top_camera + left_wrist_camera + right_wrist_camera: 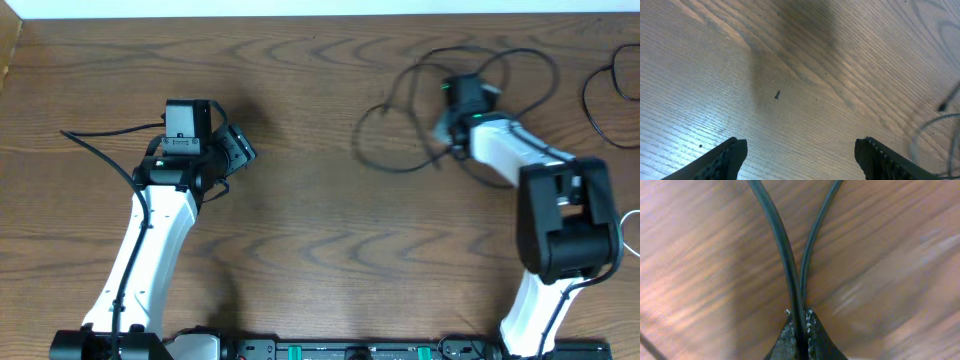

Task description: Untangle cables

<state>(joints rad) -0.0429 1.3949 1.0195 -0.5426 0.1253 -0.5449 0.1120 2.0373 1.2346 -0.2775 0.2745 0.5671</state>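
Wood-grain counter [320,230], brown, both arms over it. Status:

- right hand [799,322]: closed, clamped on black cable. The wrist view shows two black strands [775,230] running into the pinch point. They touch at the jaws and spread apart further out. One looks thicker than the other. Cannot tell whether that's two cords or one cord doubled over.
- black cable tangle [400,165]: right half of the counter, toward the back edge. In the overhead view the right hand sits inside it. Loops fan out to the left of the hand and behind it, and several cross each other. The hand is blurred in that view, so the grip spot is readable only from the wrist view.
- second black cable [590,110]: separate loop at the far right edge, partly cut off by the frame, apart from the tangle.
- white cable [631,216]: small curve at the right edge beside the right arm's elbow, mostly out of frame.
- left hand [800,150]: open, jaws wide apart, nothing between them. It is above bare wood on the left half, well apart from all cables. Its wrist view catches thin blurred cable lines at the far right of the frame and a small dark speck [777,94] on the wood.
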